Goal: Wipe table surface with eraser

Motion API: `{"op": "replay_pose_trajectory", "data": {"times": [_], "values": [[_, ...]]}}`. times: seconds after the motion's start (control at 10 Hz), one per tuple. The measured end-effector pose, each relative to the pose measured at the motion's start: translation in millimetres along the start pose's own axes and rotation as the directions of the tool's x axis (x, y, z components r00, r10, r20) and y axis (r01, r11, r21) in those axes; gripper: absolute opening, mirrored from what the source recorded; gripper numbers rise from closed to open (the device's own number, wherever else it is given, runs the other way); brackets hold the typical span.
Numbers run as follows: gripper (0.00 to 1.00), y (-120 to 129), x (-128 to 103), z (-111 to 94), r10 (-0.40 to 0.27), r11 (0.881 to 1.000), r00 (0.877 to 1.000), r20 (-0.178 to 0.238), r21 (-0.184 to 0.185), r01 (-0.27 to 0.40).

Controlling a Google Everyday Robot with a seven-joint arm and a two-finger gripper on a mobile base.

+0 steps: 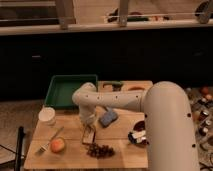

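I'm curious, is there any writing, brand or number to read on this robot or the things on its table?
None can be read.
The white arm, green tray, white cup and eraser show no lettering; the gripper, down at the eraser on the table surface, shows none either.

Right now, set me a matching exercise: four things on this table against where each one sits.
Things: 1 orange fruit; 2 green tray; 3 blue-grey pad; 4 eraser.
Places: A back left of the table surface; B at the tip of the gripper, mid-table; C just right of the gripper; D front left, beside the fork.
Pairs: 1-D, 2-A, 3-C, 4-B.
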State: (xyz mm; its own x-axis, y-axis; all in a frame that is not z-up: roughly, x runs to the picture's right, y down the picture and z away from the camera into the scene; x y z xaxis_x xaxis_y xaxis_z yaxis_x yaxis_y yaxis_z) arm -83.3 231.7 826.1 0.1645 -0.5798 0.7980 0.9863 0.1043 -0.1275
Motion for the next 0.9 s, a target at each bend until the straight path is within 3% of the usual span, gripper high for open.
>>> {"op": "replay_pose_trajectory", "data": {"times": [0.4,0.7,0.9], "values": [[0.00,-16.6,32.7,-21.5,0.012,1.000,1.000,-0.028,0.025,-0.011],[0.00,-50.8,27.0,-29.1,-0.055,0.998,0.997,-0.046,0.022,0.056],[0.00,-70.1,10.9,-30.5,-0.121,0.992,0.991,-0.055,0.015,0.122]]}}
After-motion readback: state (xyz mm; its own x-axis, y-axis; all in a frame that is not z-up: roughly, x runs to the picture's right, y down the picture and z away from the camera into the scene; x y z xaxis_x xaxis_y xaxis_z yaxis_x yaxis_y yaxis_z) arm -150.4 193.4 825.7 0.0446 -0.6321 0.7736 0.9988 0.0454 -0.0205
